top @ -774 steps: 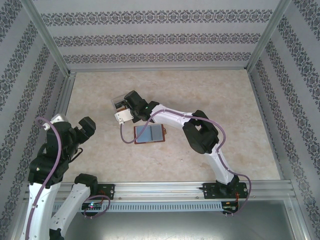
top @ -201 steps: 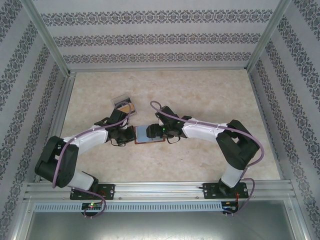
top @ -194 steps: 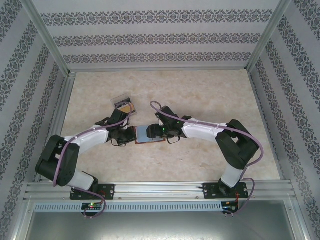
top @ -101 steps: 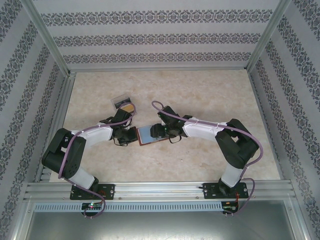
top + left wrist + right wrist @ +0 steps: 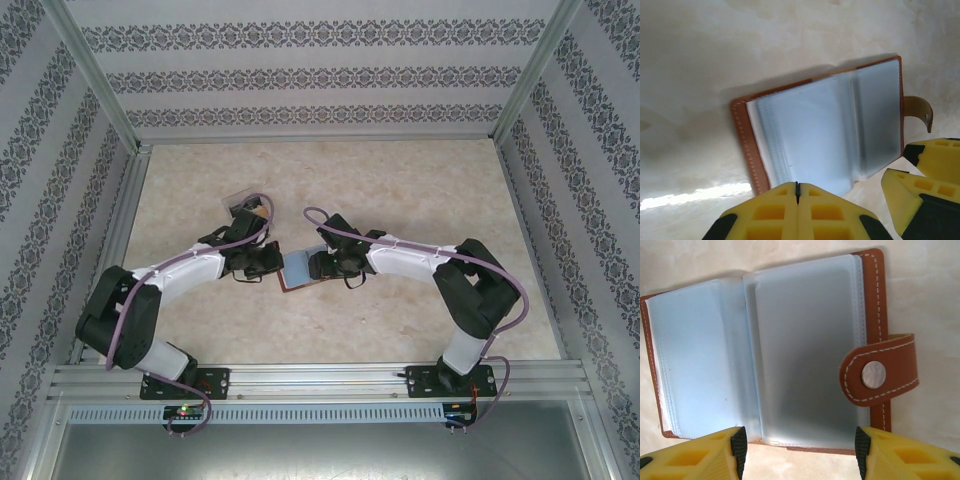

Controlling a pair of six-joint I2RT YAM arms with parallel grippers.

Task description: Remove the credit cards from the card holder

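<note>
Card holder: we see the card holder (image 5: 790, 340) lying open on the table (image 5: 400, 180), between the two arms, blue-grey sleeves up
Left gripper: the left gripper (image 5: 797, 192) is closed at the holder's edge; we cannot tell if it pinches it
Right gripper: the right gripper (image 5: 797, 452) is spread wide over the sleeves, holding nothing
Clear box: the clear box (image 5: 243, 204) sits just beyond
Progress: holder opened; we see cards out in the clear box, so we judge some pulling is done

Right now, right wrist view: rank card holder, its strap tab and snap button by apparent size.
1. card holder, largest by far
2. strap tab
3. snap button, sitting on the tab
All are parts of one item, so nearness hardly skews it.
</note>
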